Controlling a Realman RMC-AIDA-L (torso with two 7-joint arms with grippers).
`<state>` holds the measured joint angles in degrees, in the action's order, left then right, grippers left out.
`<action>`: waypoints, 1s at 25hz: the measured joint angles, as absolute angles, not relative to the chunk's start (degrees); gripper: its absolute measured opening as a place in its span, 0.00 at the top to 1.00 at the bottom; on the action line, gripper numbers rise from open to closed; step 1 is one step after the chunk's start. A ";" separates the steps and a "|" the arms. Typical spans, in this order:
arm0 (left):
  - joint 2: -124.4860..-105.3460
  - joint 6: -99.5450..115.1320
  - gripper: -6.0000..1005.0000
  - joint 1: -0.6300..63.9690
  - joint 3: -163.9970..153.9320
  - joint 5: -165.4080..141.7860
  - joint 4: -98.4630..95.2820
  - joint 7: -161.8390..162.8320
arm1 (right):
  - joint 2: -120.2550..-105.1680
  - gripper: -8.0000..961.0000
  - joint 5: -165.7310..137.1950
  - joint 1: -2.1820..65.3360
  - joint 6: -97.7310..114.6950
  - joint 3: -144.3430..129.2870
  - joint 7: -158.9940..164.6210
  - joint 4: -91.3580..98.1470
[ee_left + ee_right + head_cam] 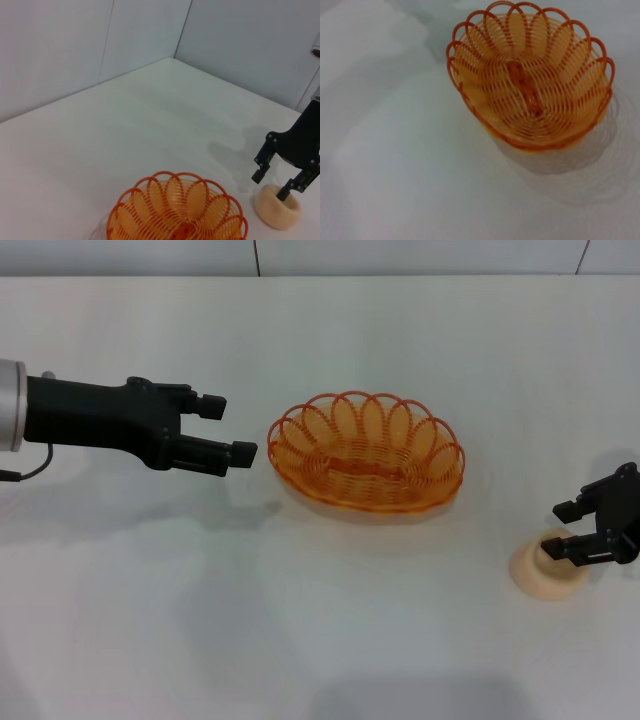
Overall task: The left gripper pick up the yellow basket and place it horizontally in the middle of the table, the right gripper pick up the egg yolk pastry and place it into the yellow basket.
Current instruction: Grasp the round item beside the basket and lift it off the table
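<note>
Table (150, 640) white and broad, carrying everything. Yellow basket (366, 452) lying long side across near the middle, upright and empty, so the first half of the job looks done. Left gripper (222, 430) at nine o'clock of the basket, just beside its rim but apart from it, fingers spread and holding nothing; best kept there, out of the way. Right gripper (578, 530) at about four o'clock of the basket, well apart from it, fingers parted and straddling one wall of the egg yolk pastry (546, 566), one finger over its hollow and the other outside its rim in the left wrist view. No telling from here whether the pads already touch the pastry. Step in hand, by judgement: closing on the pastry. Worth doing gently, since the thing looks soft and could dent or crumble under a hard squeeze. Better to grip low on that wall, with both fingers square to it, so as not to let it squirt sideways. Then a straight lift, clear of the looped rim, a carry toward ten o'clock, and a release low over the basket's centre.
</note>
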<state>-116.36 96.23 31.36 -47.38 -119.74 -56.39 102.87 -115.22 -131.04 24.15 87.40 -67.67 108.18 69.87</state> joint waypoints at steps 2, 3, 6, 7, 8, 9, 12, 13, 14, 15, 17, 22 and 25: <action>-116.37 96.23 0.11 31.41 -47.38 -119.71 -56.40 102.87 | -115.22 0.39 -131.05 24.34 87.23 -67.68 108.18 69.76; -116.37 96.23 0.11 31.42 -47.36 -119.71 -56.41 102.86 | -115.22 0.44 -131.05 24.38 87.15 -67.68 108.20 69.76; -116.37 96.23 0.11 31.43 -47.27 -119.63 -56.47 102.83 | -115.22 0.50 -131.05 24.40 86.94 -67.68 108.22 69.76; -116.37 96.23 0.11 31.44 -47.23 -119.61 -56.48 102.82 | -115.22 0.50 -131.07 24.41 86.86 -67.68 108.21 69.72; -116.37 96.23 0.11 31.44 -47.17 -119.60 -56.49 102.79 | -115.22 0.51 -131.29 24.42 86.83 -67.68 108.21 69.70; -116.37 96.22 0.11 31.45 -47.15 -119.59 -56.50 102.74 | -115.22 0.51 -131.58 24.43 86.82 -67.68 108.22 69.68; -116.37 96.08 0.11 31.46 -47.08 -119.55 -56.51 102.60 | -115.22 0.56 -132.33 24.54 86.91 -67.68 108.40 69.68; -116.37 96.01 0.11 31.46 -47.06 -119.52 -56.51 102.55 | -115.23 0.58 -132.39 24.57 87.07 -67.68 108.44 69.70; -116.37 95.85 0.11 31.46 -47.04 -119.48 -56.50 102.53 | -115.22 0.61 -132.41 24.59 87.17 -67.68 108.45 69.71; -116.37 95.85 0.11 31.46 -47.04 -119.48 -56.50 102.53 | -115.22 0.63 -132.42 24.61 87.27 -67.68 108.46 69.71; -116.37 95.56 0.11 31.46 -47.02 -119.46 -56.43 102.48 | -115.22 0.66 -132.44 24.62 87.44 -67.74 108.50 69.73; -116.37 95.45 0.11 31.47 -47.02 -119.12 -56.43 102.40 | -115.22 0.69 -132.46 24.67 88.00 -68.58 108.55 70.20; -116.37 95.44 0.11 31.47 -47.01 -118.82 -56.45 102.39 | -115.22 0.70 -132.47 24.85 88.02 -68.97 108.57 70.32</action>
<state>-116.37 95.44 31.47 -47.01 -118.82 -56.45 102.39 -115.22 -132.47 24.85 88.02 -68.97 108.57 70.32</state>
